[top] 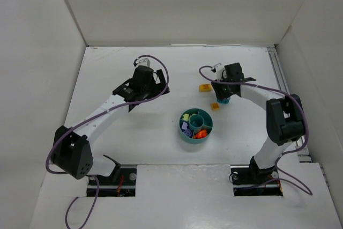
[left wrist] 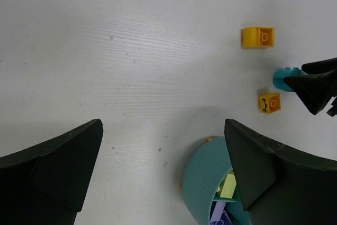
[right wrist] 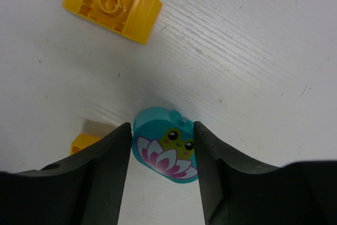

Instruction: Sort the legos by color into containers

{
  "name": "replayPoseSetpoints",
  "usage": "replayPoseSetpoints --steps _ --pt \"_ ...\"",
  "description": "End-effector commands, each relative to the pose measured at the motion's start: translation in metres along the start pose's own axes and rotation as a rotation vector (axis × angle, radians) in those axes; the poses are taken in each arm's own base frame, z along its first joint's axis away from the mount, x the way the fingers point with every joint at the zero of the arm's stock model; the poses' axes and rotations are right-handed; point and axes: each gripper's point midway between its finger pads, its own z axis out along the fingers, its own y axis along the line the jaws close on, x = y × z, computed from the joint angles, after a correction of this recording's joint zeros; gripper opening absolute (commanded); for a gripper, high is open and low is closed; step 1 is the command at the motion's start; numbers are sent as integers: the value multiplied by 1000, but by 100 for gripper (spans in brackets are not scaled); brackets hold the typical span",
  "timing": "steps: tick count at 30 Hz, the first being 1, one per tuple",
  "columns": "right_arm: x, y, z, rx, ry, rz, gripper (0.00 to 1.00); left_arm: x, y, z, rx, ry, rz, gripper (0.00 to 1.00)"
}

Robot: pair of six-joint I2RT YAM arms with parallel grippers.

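**Closing on the teal frog piece beside the dish**

The right gripper (right wrist: 162, 126) is lowered onto the white table (top: 134, 132), its two black fingers held at either flank of a small rounded teal plastic piece printed with a frog and a pink lotus (right wrist: 163, 148). In the right wrist view both fingers are at its sides, but the claw is not yet clamped on it, and the piece sits on the tabletop.

A larger yellow-orange plastic brick (right wrist: 112, 5) lies just beyond this piece, underside up with its hollow showing. A smaller yellow-orange cube (left wrist: 269, 103) with a face printed on it sits just beside the right claw on the dish side.

The small round teal dish with a centre well and wedge sections (top: 180, 127) stands near the middle of the table, near the right gripper and apart from it. One wedge holds a lime-yellow bit (top: 186, 117), the next a purple bit (top: 186, 128), and another an orange bit (top: 200, 134).

The left gripper (left wrist: 162, 125) hangs above the table to the left of the dish. Its fingers are spread wide apart with nothing between them, and the dish wall shows past its right-hand finger.
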Motion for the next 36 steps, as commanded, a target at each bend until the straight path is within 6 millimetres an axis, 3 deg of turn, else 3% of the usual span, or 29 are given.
replayPoseSetpoints --steps 1,5,7,11,16,27,28,32,36 --pt "-27 3 -24 -14 -88 -20 52 -10 -10 -9 50 -41 -3 100" --pt "-47 10 -53 -40 -189 -44 52 -7 -9 -10 60 -37 -3 100" --pt "-52 9 -65 -31 -221 -49 63 -8 -11 -10 66 -43 -4 100" --pt "-29 1 -58 32 -131 14 84 -4 -10 -9 70 -29 -2 100" --pt "-14 -2 -31 25 -76 48 84 -4 -12 -12 82 -30 -3 100" --pt "9 -8 2 14 32 -14 71 0 -7 -8 64 -22 8 100" --pt "12 -7 5 11 42 -13 65 0 -7 -8 64 -22 8 100" --pt "13 -12 4 25 45 -5 47 -1 -8 -6 63 -21 8 100" --pt "4 -18 -12 57 19 -8 40 -1 -8 -6 63 -21 8 100"
